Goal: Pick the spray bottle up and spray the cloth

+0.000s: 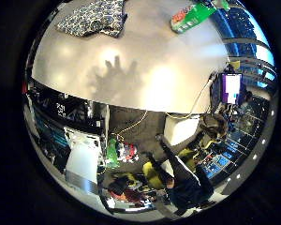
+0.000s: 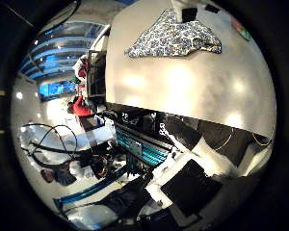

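The patterned blue-and-white cloth (image 2: 176, 36) lies crumpled on the pale table (image 2: 192, 91). Its far side is partly hidden by a white and black part of the hand (image 2: 185, 10), of which too little shows to tell how far the fingers are open or whether they hold anything; only a spread shadow (image 1: 113, 75) falls on the tabletop. Further along the table, well apart from the cloth, the green spray bottle lies on its side near the table's edge. Beside it a green shape (image 1: 223, 3) is cut off; what this is cannot be told. Beyond the table's edge lies a cluttered room with dark equipment and a lit screen (image 1: 232, 88).
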Robot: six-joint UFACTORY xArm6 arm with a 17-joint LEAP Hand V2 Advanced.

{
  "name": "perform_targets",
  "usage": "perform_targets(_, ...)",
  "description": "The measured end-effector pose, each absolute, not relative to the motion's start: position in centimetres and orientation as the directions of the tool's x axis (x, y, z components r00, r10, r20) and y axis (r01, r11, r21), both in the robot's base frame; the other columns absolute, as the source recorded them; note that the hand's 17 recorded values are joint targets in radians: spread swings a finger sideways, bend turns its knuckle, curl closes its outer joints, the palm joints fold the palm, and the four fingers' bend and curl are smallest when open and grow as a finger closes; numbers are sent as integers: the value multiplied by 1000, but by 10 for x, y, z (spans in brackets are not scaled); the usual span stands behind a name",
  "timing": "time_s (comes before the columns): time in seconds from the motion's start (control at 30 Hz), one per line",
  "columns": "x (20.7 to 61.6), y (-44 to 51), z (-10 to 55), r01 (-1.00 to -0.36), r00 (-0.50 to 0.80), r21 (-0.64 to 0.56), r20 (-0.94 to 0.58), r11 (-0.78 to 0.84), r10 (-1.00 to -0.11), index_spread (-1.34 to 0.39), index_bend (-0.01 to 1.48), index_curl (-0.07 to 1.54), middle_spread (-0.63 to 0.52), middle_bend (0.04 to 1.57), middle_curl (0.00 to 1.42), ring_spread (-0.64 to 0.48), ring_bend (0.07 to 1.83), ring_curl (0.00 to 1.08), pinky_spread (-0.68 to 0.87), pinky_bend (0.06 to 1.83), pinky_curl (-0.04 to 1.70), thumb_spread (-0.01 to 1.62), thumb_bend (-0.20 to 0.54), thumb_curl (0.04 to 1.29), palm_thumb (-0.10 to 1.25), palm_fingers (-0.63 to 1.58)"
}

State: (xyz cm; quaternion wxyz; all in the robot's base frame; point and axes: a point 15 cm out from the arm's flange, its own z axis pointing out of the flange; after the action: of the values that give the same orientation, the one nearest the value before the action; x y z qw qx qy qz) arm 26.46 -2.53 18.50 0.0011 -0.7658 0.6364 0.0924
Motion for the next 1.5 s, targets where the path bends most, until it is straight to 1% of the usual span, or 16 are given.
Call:
perform_targets(0.03,265,-27,184,-976,171,113,-141,-188,-975,-370,207,396,13,187,302,156,178,161,416,202,311,1102,-20,330,736,224)
perform_targets(0.17,261,-57,179,-990,71,108,-137,-86,-988,-368,200,394,12,187,303,155,182,165,409,199,311,1102,-20,330,736,237)
perform_targets(0.3,262,-62,181,-993,52,96,-139,-65,-989,-367,187,388,0,189,305,155,185,170,407,201,312,1107,-19,331,739,233)
perform_targets(0.37,263,-64,182,-996,17,84,-157,-31,-987,-362,176,377,-1,193,308,155,188,175,407,206,314,1109,-20,332,735,227)
perform_targets(0.47,276,-77,188,-997,-71,18,-191,69,-979,-348,162,357,9,197,314,148,193,182,411,223,319,1109,-26,330,713,219)
perform_targets(0.57,289,-102,193,-984,-154,-60,-207,170,-966,-335,161,337,11,192,317,154,203,196,415,243,324,1102,-29,323,664,215)
perform_targets(0.7,296,-117,199,-962,-214,-113,-249,248,-945,-314,149,310,22,195,320,156,221,216,414,275,328,1088,-31,309,596,197)
perform_targets(0.9,310,-135,210,-913,-277,-201,-335,355,-901,-261,134,278,55,193,324,157,254,237,412,332,339,1056,-35,289,509,153)
perform_targets(1.07,321,-162,220,-862,-309,-262,-406,433,-860,-179,139,251,172,182,305,194,286,254,417,446,361,1000,-37,276,411,26)
perform_targets(1.13,324,-169,221,-843,-316,-279,-436,460,-843,-160,150,251,203,180,297,207,275,251,420,473,361,989,-32,278,398,-12)
perform_targets(1.27,335,-191,223,-786,-329,-315,-516,532,-791,-133,141,243,230,182,291,225,289,255,419,482,353,985,-29,278,384,-34)
perform_targets(1.33,341,-204,221,-768,-338,-317,-538,557,-772,-120,139,237,240,181,287,233,292,257,414,486,348,978,-29,280,381,-43)
perform_targets(1.5,352,-245,215,-691,-373,-317,-613,649,-696,-112,132,224,244,184,285,237,297,261,412,491,339,983,-26,283,385,-46)
